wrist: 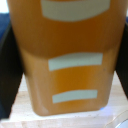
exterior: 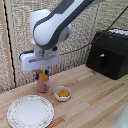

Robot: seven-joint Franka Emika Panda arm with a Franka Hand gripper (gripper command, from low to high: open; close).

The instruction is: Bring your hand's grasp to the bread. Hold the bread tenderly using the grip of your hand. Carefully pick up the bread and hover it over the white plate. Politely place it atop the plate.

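Observation:
My gripper (exterior: 42,75), white and boxy with dark-blue fingers, hangs over the back left of the wooden table and is shut on the bread (exterior: 44,78), a golden-brown block. In the wrist view the bread (wrist: 65,45) fills the frame, with pale rectangular marks on it and a dark finger (wrist: 7,70) along each side. The bread is held high above the table; in the exterior view a small pinkish cup (exterior: 44,87) shows just below it. The white plate (exterior: 30,111), round with a speckled rim, lies empty at the front left, nearer the camera than the gripper.
A small white bowl (exterior: 62,93) with yellow-orange chunks stands to the exterior view's right of the cup. A black boxy appliance (exterior: 110,52) sits at the back right. A woven screen stands behind the table.

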